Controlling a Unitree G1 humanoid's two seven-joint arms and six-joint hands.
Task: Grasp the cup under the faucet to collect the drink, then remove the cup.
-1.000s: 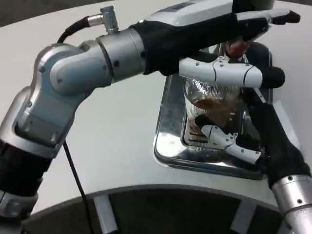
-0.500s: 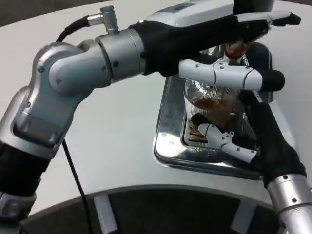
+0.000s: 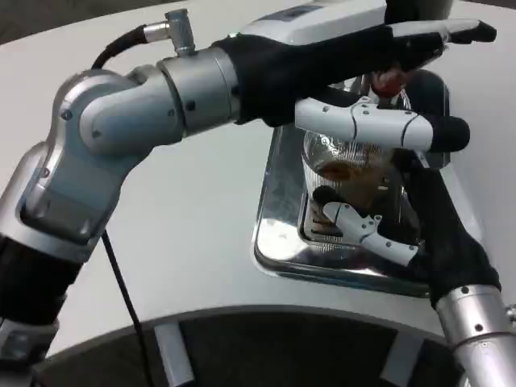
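Cup [image 3: 348, 173] is filling on the tray, my right hand [image 3: 419, 234] still open around it; left hand [image 3: 363, 48] is pressing the faucet [image 3: 393, 78], grip unclear. The cup is standing upright by itself.

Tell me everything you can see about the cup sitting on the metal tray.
The cup is clear, ribbed and looks like plastic or glass. It stands upright on the shiny metal drip tray, with brown drink showing through its wall, partway up. The right hand, still open, reaches around it from the right side, a white and black finger crossing its lower front. The left hand reaches across above it, one white finger hiding its rim, near a red part of the faucet.
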